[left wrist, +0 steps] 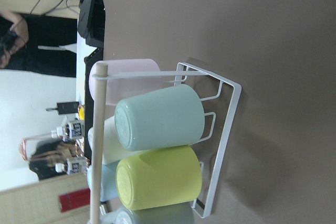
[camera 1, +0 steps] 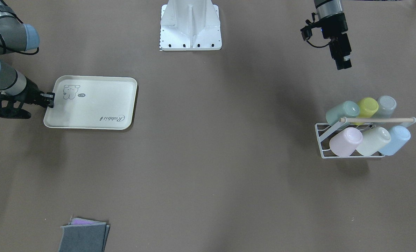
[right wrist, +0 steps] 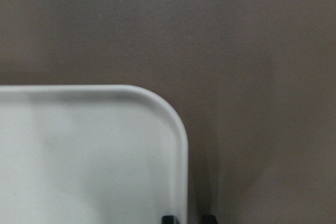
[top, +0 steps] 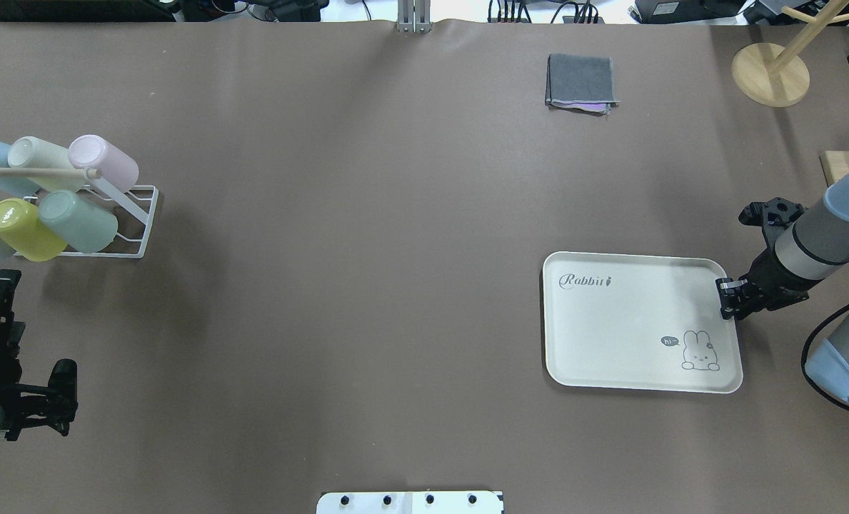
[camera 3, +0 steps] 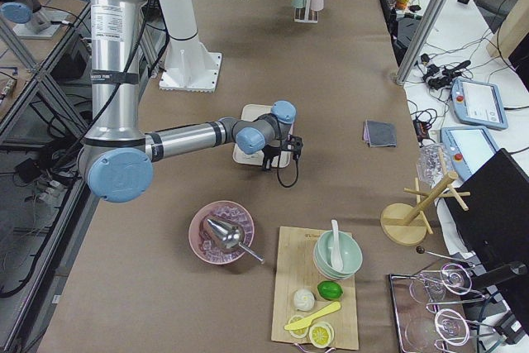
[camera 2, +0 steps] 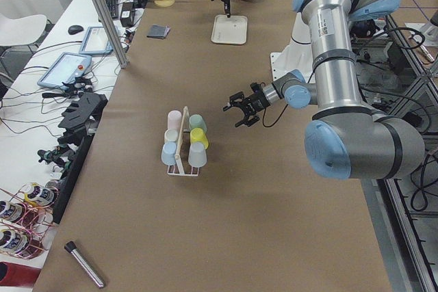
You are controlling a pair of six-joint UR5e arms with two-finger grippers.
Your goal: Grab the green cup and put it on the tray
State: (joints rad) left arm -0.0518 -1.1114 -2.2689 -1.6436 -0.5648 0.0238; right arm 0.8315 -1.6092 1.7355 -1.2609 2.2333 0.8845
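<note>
The green cup (camera 1: pixel 342 111) lies on its side in a white wire rack (camera 1: pixel 319 134) with several other cups, at the end of the rack's row nearest the robot. It also shows in the overhead view (top: pixel 78 221) and the left wrist view (left wrist: pixel 157 116). My left gripper (camera 1: pixel 343 64) hangs open and empty above the table, a little short of the rack on the robot's side. The cream tray (top: pixel 624 335) with the rabbit drawing lies flat on the table's other side. My right gripper (top: pixel 725 300) is closing on its outer rim, and the right wrist view shows a fingertip (right wrist: pixel 168 217) on each side of the tray's rim (right wrist: pixel 181 145).
Next to the green cup in the rack lie a yellow-lime cup (left wrist: pixel 160 179), a pale cream cup (camera 1: pixel 372 140), a pink cup (camera 1: pixel 346 141), a blue and a grey one. A folded grey cloth (top: pixel 581 82) lies far across the table. A wooden stand (top: pixel 770 71) is at the far right.
</note>
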